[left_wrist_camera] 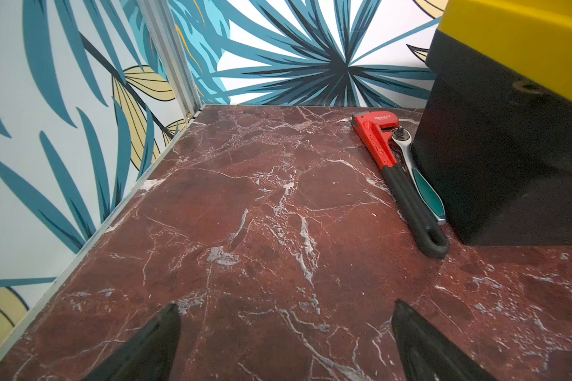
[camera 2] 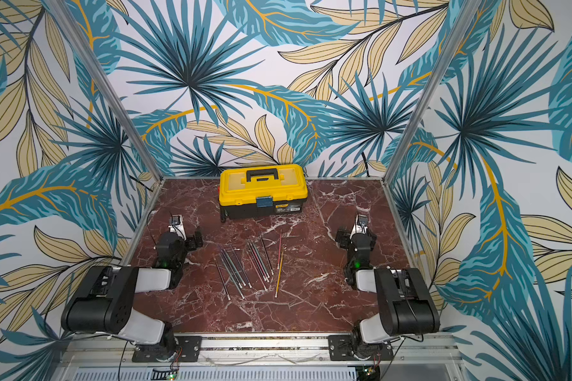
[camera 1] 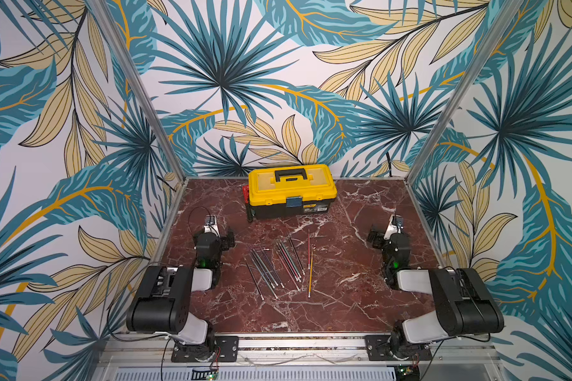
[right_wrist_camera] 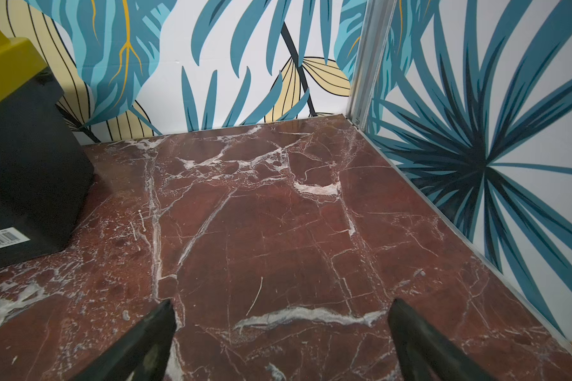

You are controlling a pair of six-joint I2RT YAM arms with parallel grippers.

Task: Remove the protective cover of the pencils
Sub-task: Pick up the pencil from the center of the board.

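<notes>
Pencils [camera 1: 289,265]: roughly a dozen, including one yellow pencil [camera 1: 310,275]
Long axis: far-to-near along the surface [camera 1: 344,297], eraser ends nearest the arms
Left pincer [left_wrist_camera: 284,306]: apart, empty
Right pincer [right_wrist_camera: 279,303]: apart, empty

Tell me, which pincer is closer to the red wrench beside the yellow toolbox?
Left. The left pincer points toward the red wrench, which lies ahead of it beside the yellow toolbox. The right pincer is past the toolbox's other end, across the table.
</notes>
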